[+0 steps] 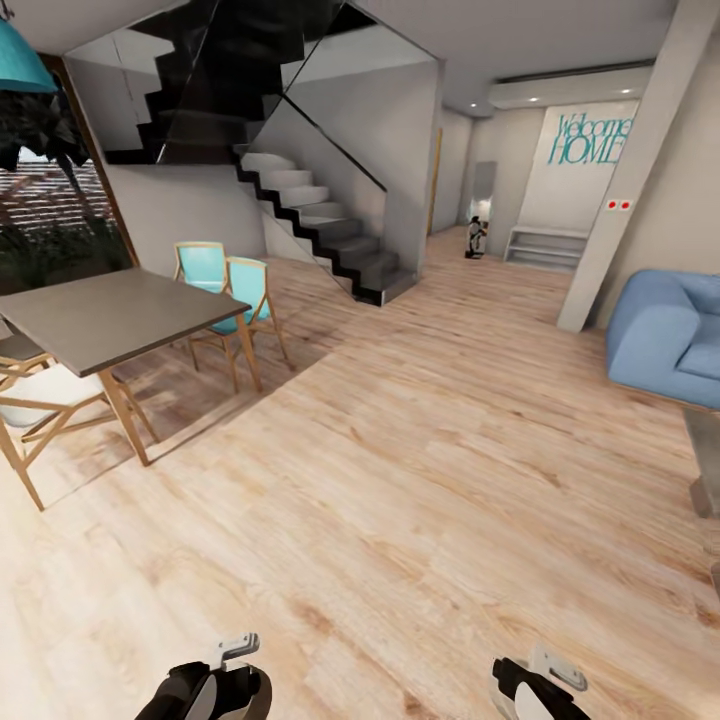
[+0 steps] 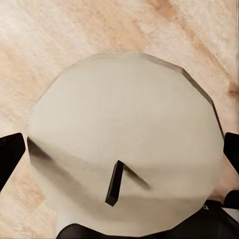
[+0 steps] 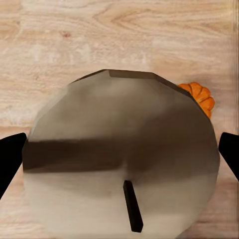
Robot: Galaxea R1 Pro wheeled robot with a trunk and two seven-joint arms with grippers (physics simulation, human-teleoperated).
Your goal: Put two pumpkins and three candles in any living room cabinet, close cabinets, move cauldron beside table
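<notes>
A pale beige candle (image 2: 124, 124) with a dark wick sits end-on between the left gripper's black fingers (image 2: 10, 154), which are shut on it above the wooden floor. In the right wrist view a darker olive-brown candle (image 3: 119, 149) is held the same way between the right fingers (image 3: 10, 154). Past its rim a small orange pumpkin (image 3: 200, 97) lies on the floor. In the head view my left gripper (image 1: 225, 680) and right gripper (image 1: 535, 685) are at the bottom edge. The cabinet and cauldron are out of view.
A grey-topped table (image 1: 110, 315) with teal chairs (image 1: 235, 285) and a white-seated chair (image 1: 40, 400) stands at the left. The stairs (image 1: 320, 220) rise behind it. At the right are a blue sofa (image 1: 665, 335), a slanted pillar (image 1: 630, 170) and a grey slab (image 1: 705, 460).
</notes>
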